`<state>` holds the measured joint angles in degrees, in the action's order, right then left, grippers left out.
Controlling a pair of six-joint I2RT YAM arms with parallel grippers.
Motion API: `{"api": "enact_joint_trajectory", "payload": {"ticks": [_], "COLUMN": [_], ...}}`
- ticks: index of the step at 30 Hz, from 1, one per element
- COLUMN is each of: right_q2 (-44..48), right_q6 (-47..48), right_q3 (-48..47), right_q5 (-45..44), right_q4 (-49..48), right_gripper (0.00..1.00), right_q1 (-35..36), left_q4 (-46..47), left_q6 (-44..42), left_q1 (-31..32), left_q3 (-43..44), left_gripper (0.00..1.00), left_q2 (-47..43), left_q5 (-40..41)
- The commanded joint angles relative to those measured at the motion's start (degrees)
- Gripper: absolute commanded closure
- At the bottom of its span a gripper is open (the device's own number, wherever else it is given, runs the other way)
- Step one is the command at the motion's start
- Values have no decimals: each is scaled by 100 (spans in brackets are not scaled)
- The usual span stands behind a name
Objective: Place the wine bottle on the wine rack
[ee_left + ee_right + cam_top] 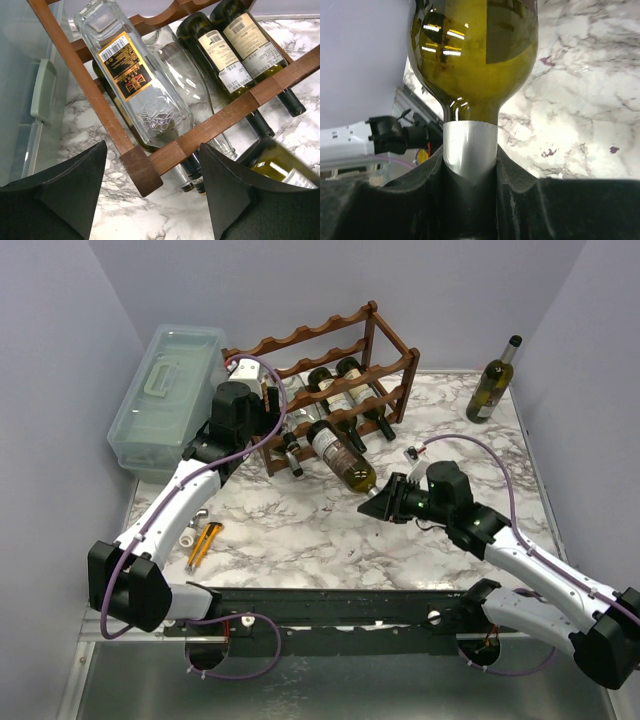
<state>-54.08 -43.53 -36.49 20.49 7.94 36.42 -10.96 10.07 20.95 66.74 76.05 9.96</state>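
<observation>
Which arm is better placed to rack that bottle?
Right. The right gripper is shut on the wine bottle, at its neck, base pointing toward the wine rack. The left gripper is open and empty at the rack's corner.

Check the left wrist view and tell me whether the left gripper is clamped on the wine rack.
No: the left gripper is open, its fingers standing apart on either side of the wine rack corner.
</observation>
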Motion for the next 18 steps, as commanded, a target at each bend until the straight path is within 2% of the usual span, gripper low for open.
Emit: {"api": "enact_joint_trajectory", "payload": {"ticks": [1, 4, 7, 18], "right_q2": [15, -190, -435, -782], "right_q6": [-26, -75, -53, -39], "right_q3": [-356, -393, -583, -1021], "right_q5": [-675, -527, -579, -828], "right_q4": [-742, -1216, -1256, -1358], "right_gripper": [99, 99, 99, 99], "right_q1": [13, 13, 18, 14], "left_q4": [226, 230, 261, 279], "left_q6": [-121, -177, -196, -223], "left_q1": [-38, -38, -38, -29], "left_q3": [-115, -158, -243, -317], "left_gripper": [30, 37, 42, 48], "left_q2": [-12, -41, -98, -162], "left_q5": [-231, -257, -249, -284]}}
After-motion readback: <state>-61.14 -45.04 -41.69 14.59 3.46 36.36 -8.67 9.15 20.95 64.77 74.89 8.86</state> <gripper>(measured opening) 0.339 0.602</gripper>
